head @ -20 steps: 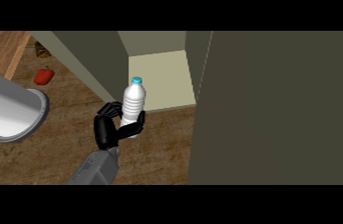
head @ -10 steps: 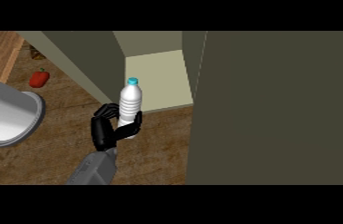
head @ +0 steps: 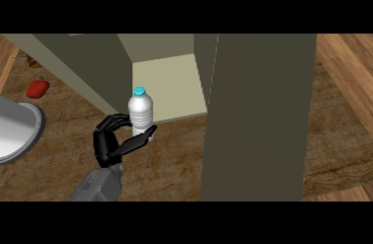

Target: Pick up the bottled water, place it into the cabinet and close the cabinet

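So the left hand [head: 116,142] has its fingers wrapped round the lower body of the bottled water [head: 141,111], upright just in front of the cabinet [head: 169,87] opening. It's probably light, smooth and a bit slippery, so mid-body seems the safest place to hold it.

We see white ribbed bottle [head: 141,112], cyan cap; olive cabinet [head: 255,114] behind it; red pepper [head: 38,88] left; brown wood-grain bench [head: 175,164].

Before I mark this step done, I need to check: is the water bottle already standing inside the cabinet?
No, the water bottle is held by the left hand just in front of the open cabinet, not on its shelf.
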`<action>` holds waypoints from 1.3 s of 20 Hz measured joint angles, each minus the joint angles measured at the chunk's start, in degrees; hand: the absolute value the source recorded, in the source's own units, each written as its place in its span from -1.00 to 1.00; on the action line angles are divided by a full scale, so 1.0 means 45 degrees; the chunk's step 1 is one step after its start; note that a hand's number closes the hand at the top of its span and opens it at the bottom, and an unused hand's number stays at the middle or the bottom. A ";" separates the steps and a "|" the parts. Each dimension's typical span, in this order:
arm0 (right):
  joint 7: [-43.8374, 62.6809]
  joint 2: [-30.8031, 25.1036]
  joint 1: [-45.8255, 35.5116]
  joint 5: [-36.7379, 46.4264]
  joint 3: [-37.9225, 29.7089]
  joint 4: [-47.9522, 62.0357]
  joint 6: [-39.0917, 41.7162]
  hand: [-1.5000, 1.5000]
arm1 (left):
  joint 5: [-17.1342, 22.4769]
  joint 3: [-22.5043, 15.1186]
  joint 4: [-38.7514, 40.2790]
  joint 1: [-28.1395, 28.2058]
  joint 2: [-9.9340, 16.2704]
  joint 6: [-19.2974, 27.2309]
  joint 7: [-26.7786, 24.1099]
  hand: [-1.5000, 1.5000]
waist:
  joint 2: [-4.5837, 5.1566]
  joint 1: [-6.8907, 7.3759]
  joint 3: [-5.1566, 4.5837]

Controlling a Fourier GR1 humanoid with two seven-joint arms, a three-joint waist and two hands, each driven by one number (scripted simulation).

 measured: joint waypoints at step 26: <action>0.0112 -0.0308 -0.0549 -0.0141 0.0256 0.0231 0.0295 -1.00 | -0.0411 -0.1324 0.0277 -0.0577 0.1399 0.0047 0.0651 1.00 | 0.0007 -0.0133 -0.0112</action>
